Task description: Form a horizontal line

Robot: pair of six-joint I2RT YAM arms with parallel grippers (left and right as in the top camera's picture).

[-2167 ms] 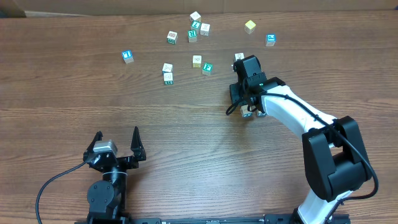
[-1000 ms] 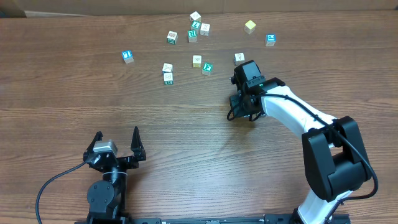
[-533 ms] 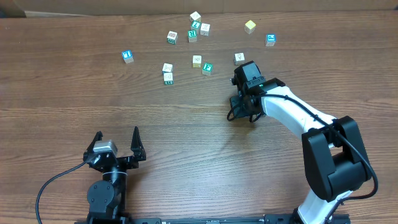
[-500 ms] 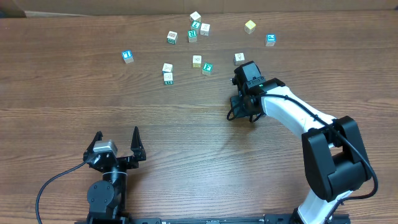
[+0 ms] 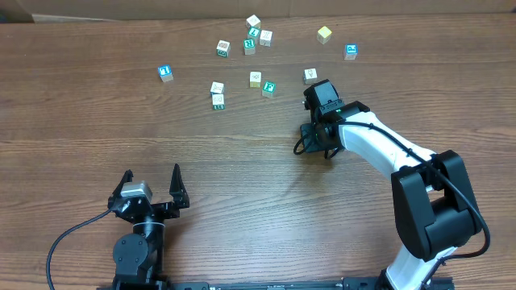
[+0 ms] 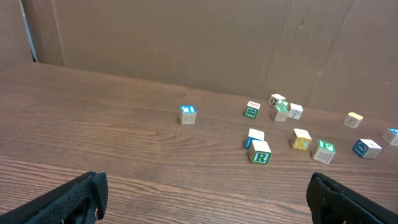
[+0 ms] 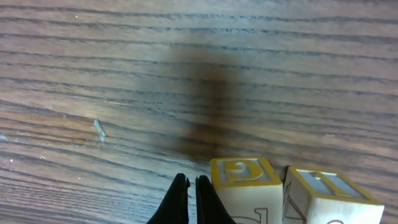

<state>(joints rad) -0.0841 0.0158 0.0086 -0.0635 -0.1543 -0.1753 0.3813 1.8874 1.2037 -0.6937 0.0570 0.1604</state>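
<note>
Right of table centre, the right gripper is clenched on nothing, its tips pressed together low over the brown wooden table. At its 3 o'clock in the wrist view stand two cream lettered toy cubes, side by side. They are the visible part of the horizontal line; overhead, the arm hides the rest. Judged progress: row begun, not confirmed complete. Loose scattered cubes lie from 10 to 12 o'clock. The left gripper rests released between 8 and 9 o'clock.

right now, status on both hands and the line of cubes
Left hand open, empty. Right hand shut, tips beside the line; only two cream cubes of it show. Loose cubes lie apart.
</note>
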